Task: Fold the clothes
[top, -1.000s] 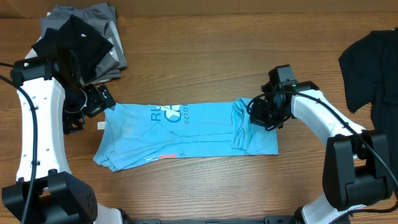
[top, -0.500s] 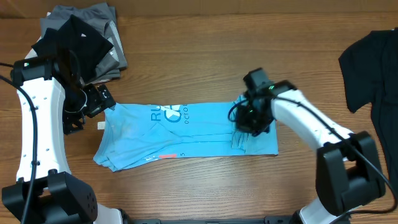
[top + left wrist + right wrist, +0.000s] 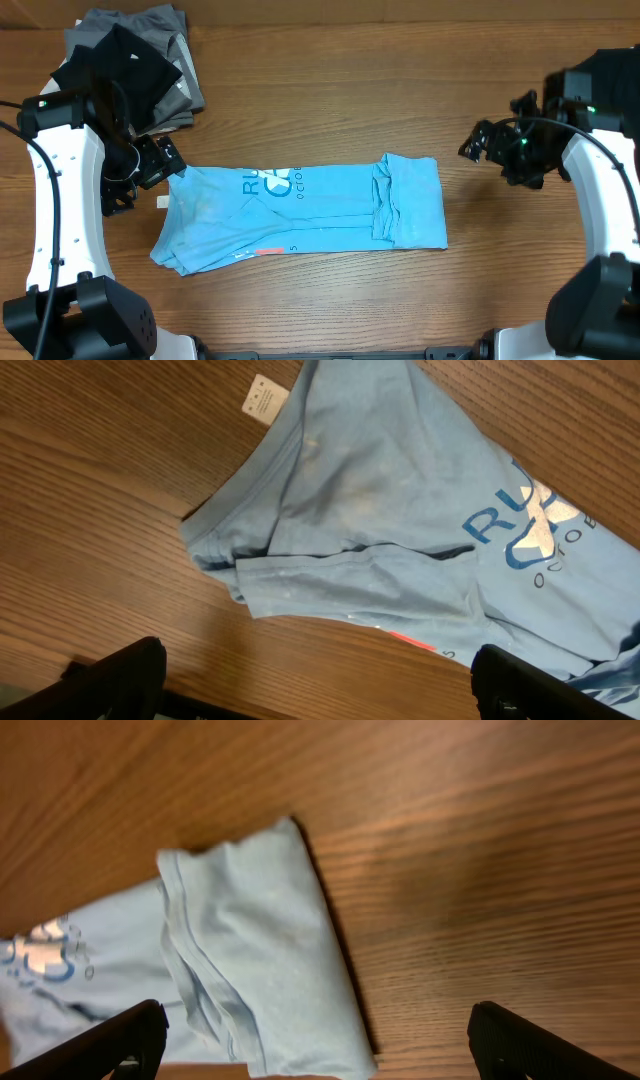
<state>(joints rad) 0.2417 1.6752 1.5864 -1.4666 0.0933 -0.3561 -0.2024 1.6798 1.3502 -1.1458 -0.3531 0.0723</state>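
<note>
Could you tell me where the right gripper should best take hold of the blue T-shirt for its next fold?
Probably the folded-over right end of the blue T-shirt, approached from the right: its layered edge faces the open right gripper.

One blue shirt [image 3: 300, 205], two dark piles [image 3: 135, 65] [image 3: 590, 105]

On the sky-blue T-shirt [image 3: 300, 205] I read a big "RU" with smaller dark "OCTOB" under it, ahead of my left gripper [image 3: 320, 660], toward its right finger. The white tag [image 3: 264, 398] farther ahead carries print too small to read.
</note>
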